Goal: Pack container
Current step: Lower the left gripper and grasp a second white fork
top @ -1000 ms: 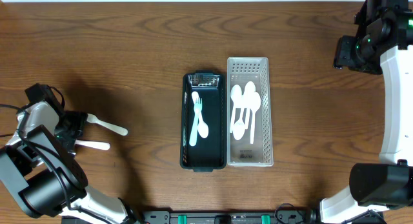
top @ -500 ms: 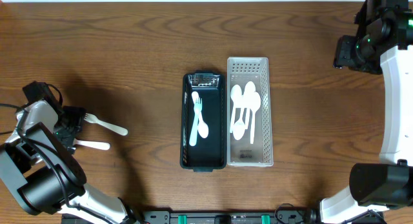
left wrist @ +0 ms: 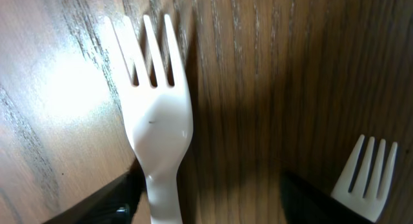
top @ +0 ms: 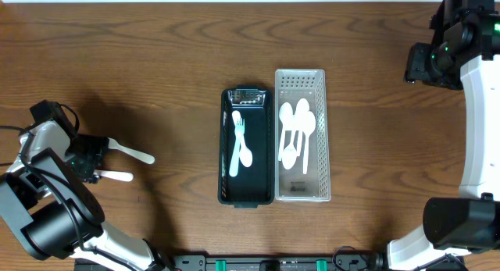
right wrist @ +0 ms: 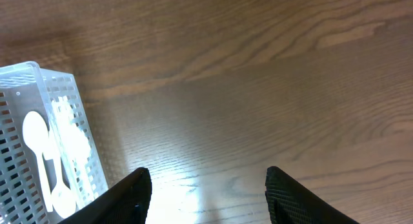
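Straddling a fork (left wrist: pixel 158 121) on the worktop (left wrist: pixel 258 69) with the left fingers (left wrist: pixel 119 201) parted, seemingly to pinch its neck, second fork (left wrist: pixel 368 175) outside them; with the right fingers (right wrist: pixel 132 198) parted too, idle.

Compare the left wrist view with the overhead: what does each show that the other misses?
Left wrist only: close detail of the tines, with one fork between the open left hand's fingers. Overhead only: the black container with a packed fork and spoon, the white basket of spoons, the right arm. Both: two white forks on the wooden table.
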Available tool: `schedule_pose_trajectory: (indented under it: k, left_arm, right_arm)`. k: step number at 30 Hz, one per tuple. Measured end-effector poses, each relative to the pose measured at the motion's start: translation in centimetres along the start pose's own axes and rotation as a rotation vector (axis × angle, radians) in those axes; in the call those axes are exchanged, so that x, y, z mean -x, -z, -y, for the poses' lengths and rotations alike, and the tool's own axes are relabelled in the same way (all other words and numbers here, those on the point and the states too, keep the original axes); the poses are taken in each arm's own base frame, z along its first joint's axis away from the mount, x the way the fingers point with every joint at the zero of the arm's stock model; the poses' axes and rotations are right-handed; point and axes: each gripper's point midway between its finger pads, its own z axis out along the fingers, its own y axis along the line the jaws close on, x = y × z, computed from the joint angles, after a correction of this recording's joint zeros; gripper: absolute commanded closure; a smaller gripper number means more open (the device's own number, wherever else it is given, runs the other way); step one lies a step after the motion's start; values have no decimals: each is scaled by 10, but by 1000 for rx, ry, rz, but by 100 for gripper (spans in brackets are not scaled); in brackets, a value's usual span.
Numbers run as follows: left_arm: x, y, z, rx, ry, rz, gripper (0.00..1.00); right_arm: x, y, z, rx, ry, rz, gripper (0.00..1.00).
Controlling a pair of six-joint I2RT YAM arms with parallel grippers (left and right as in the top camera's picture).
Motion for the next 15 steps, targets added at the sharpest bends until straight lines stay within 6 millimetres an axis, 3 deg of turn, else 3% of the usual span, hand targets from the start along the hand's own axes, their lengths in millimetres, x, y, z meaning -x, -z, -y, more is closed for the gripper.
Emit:
schedule_pose_trajectory:
  k: [15]
  left_arm:
    - [3,0,1,-4,1,12,59]
  right_arm:
    - [-1,0,0,-1,0,-2,41]
